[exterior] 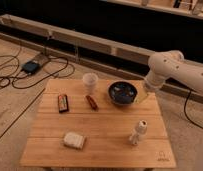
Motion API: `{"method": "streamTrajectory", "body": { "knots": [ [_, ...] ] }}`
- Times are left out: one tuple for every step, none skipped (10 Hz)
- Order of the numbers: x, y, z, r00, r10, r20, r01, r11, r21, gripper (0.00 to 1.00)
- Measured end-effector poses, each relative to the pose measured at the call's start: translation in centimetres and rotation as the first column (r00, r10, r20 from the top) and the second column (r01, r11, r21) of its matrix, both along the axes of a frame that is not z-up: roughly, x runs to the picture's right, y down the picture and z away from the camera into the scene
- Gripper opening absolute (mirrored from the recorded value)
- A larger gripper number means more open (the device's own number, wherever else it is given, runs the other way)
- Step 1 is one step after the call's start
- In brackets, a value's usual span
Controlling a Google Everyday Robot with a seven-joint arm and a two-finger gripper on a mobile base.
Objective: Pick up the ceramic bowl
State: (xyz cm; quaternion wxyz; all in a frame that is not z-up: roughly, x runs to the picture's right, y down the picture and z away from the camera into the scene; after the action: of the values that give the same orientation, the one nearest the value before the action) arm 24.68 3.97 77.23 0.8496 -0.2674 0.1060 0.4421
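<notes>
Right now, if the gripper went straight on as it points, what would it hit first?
Probably the rim of the bowl: the gripper hangs at its right edge, pointing down and left. Depth is unclear, so it could reach the table beside it instead.

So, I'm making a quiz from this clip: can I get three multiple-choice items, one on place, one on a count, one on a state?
1. The ceramic bowl sits: A) far right on the wooden table B) at its near left corner C) on the floor.
2. Things on the table: A) three B) six C) nine.
3. The bowl is: A) upright on the table B) lifted C) overturned.
1 A, beside the gripper at its right rim.
2 B: bowl, cup, dark bar, reddish bar, pale packet, white bottle.
3 A, its hollow faces up.
</notes>
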Motion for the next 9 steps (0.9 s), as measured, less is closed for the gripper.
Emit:
{"method": "streamTrajectory", "body": {
  "knots": [
    [-0.1, -1.2, 0.7, 1.0, 0.003, -0.002, -0.003, 1.0, 0.007, 0.8],
    [-0.2, -2.2, 1.5, 1.0, 0.005, -0.007, -0.005, 0.9999, 0.012, 0.8],
    [-0.3, -2.8, 2.0, 1.0, 0.007, -0.011, -0.007, 0.9999, 0.013, 0.8],
    [-0.5, -3.6, 3.4, 0.999, 0.023, -0.027, -0.023, 0.9997, 0.011, 0.8],
    [-0.8, -3.8, 4.4, 0.999, 0.037, -0.038, -0.037, 0.9993, 0.005, 0.8],
    [-1.2, -3.9, 5.7, 0.997, 0.061, -0.053, -0.061, 0.9981, -0.006, 0.8],
    [-1.6, -4.1, 6.7, 0.994, 0.083, -0.065, -0.084, 0.9964, -0.009, 0.8],
    [-2.0, -4.3, 8.0, 0.989, 0.118, -0.089, -0.12, 0.9927, -0.013, 0.8],
    [-2.2, -4.3, 9.0, 0.983, 0.146, -0.109, -0.148, 0.9888, -0.015, 0.8]
  ]
}}
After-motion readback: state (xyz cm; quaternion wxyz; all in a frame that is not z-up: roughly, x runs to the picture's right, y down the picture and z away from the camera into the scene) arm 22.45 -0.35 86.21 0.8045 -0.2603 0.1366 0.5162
